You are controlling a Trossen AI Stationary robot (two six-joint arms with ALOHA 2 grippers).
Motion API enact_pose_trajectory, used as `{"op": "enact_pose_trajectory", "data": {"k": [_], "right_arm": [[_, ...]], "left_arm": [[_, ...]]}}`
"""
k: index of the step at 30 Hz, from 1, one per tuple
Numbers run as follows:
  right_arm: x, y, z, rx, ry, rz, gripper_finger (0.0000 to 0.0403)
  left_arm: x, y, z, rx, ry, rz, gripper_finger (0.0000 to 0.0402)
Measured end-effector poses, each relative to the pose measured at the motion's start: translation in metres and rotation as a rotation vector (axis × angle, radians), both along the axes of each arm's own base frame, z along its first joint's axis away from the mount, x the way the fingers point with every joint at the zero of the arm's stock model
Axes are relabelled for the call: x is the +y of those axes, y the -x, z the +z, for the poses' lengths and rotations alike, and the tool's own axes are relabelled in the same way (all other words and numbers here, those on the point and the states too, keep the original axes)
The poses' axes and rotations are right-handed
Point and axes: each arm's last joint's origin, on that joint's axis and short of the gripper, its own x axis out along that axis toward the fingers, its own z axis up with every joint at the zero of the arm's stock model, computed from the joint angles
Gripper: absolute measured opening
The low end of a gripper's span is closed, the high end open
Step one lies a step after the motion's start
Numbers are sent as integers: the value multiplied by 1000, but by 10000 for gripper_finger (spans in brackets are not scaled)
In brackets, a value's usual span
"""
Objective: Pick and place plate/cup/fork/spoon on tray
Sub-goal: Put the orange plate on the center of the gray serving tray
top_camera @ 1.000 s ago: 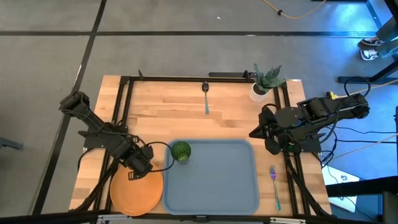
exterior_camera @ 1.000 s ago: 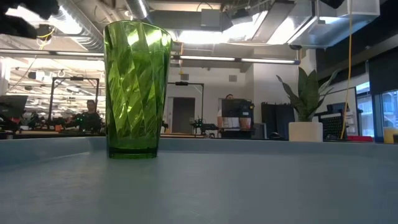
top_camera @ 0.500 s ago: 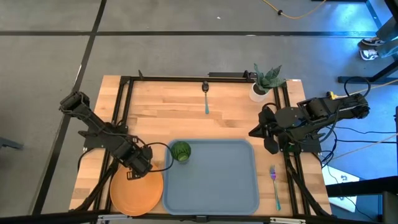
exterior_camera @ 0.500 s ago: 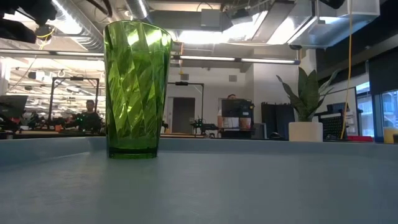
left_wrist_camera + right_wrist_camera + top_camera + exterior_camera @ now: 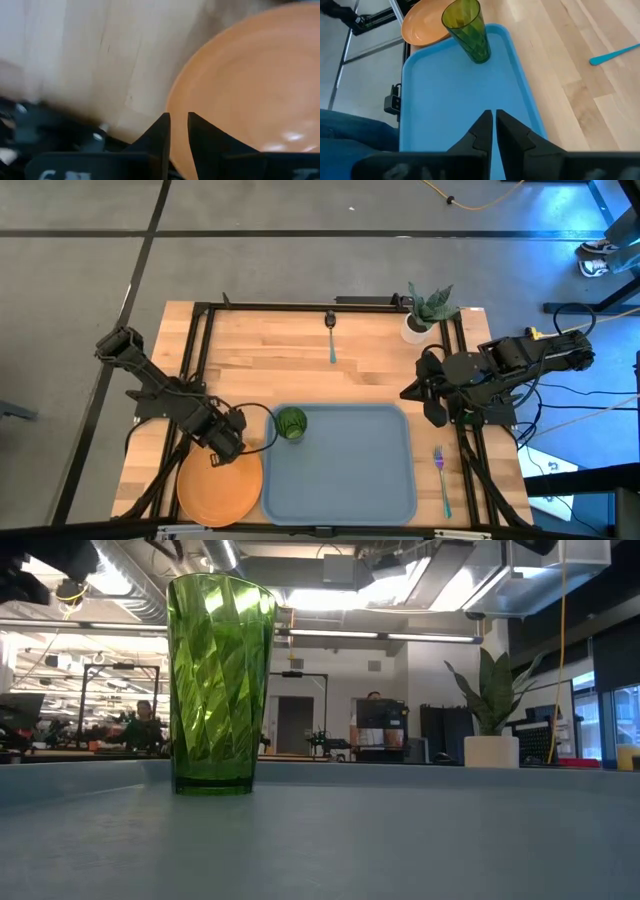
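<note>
The orange plate (image 5: 218, 485) lies flat on the table at the near left, beside the grey-blue tray (image 5: 345, 480). The green cup (image 5: 290, 423) stands upright in the tray's far left corner. The spoon (image 5: 331, 338) lies near the far edge. The fork (image 5: 441, 478) lies right of the tray. My left gripper (image 5: 179, 122) points down over the plate's far rim (image 5: 172, 107), narrowly open, one finger outside the rim and one over the plate. My right gripper (image 5: 494, 117) hangs shut above the tray's right side, holding nothing. My left gripper stands at the plate's far rim from above, pointing down. I cannot tell whether its fingers touch the rim.
A potted plant (image 5: 425, 315) stands at the far right corner. A black frame rail (image 5: 195, 370) runs along the table's left side next to my left arm. Bare wood (image 5: 270, 365) lies between the tray and the far edge.
My left gripper has rolled a little about its own line while staying over the plate's far rim. The plate, cup, fork and spoon lie where they were.
</note>
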Motion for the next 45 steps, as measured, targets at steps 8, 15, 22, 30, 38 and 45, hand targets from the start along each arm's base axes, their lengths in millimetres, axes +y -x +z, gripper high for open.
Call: {"op": "enact_pose_trajectory", "data": {"k": [8,15,22,30,38,45], "right_arm": [[0,0,0,-4,-24,-19,29],[0,-1,1,-16,-27,-18,29],[0,-1,1,-16,-22,-13,29],[0,-1,1,-19,-1,6,29],[0,-1,1,-18,-2,6,29],[1,-1,2,-23,-5,5,29]], "left_arm": [[-2,16,21,-104,150,591,57],[-6,24,24,-62,187,1022,57],[-3,27,22,-82,117,782,57],[0,31,-9,-55,61,168,57],[2,36,-43,-27,104,42,59],[4,37,-45,-35,75,10,56]]}}
